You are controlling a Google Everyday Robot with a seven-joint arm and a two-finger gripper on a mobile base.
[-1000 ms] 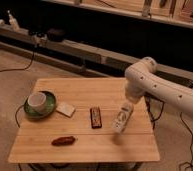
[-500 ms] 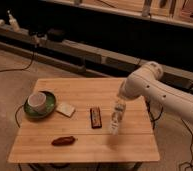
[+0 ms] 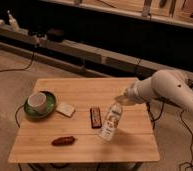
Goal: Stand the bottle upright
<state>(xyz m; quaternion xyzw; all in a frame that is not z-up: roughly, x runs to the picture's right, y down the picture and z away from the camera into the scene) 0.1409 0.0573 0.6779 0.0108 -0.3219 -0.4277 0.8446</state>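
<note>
Camera view: claw [image 3: 121,101] grips the tilted bottle [image 3: 111,122] by its top, just beside dark bar [image 3: 95,117]; sausage-shaped thing [image 3: 63,141] nearby.

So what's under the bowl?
A green plate; its middle is covered by the bowl. The gripper, across the table, holds the tilted bottle by its top.

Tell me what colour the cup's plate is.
The plate is green, camera view. The gripper holds the tilted bottle's top.
</note>
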